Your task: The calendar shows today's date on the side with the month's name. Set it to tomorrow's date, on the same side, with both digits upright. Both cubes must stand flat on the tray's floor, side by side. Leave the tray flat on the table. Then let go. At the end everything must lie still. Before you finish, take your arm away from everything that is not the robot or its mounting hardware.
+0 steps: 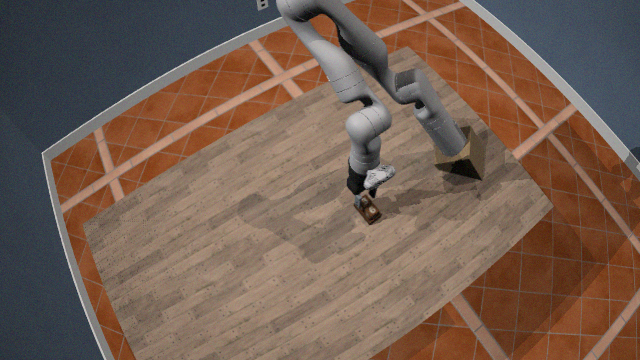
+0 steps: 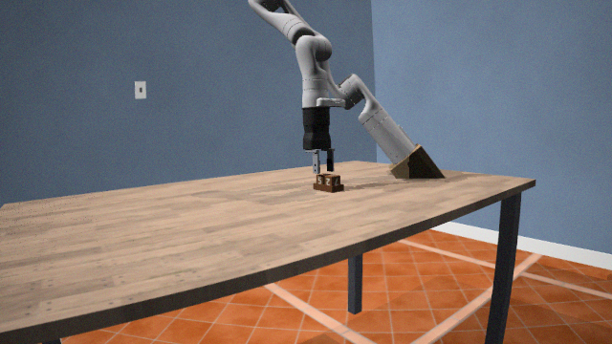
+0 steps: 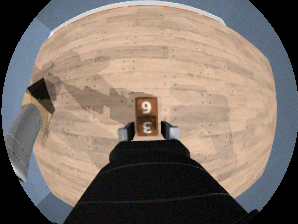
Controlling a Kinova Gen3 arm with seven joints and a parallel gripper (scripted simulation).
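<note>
A small dark-brown calendar tray [image 2: 328, 187] stands on the wooden table with two light wooden digit cubes [image 2: 328, 181] side by side in it. It also shows in the overhead view [image 1: 369, 212]. In the wrist view the tops of the cubes read 6 on the far cube [image 3: 147, 106] and 3 on the near cube [image 3: 147, 127]. My gripper [image 2: 323, 165] hangs straight down a little above the cubes, open and empty. In the wrist view the fingertips stand on either side of the near cube. The digits on the tray's front are too small to read.
The arm's brown wedge-shaped base [image 2: 417, 164] sits on the table to the right of the tray. The table's far edge lies behind the tray.
</note>
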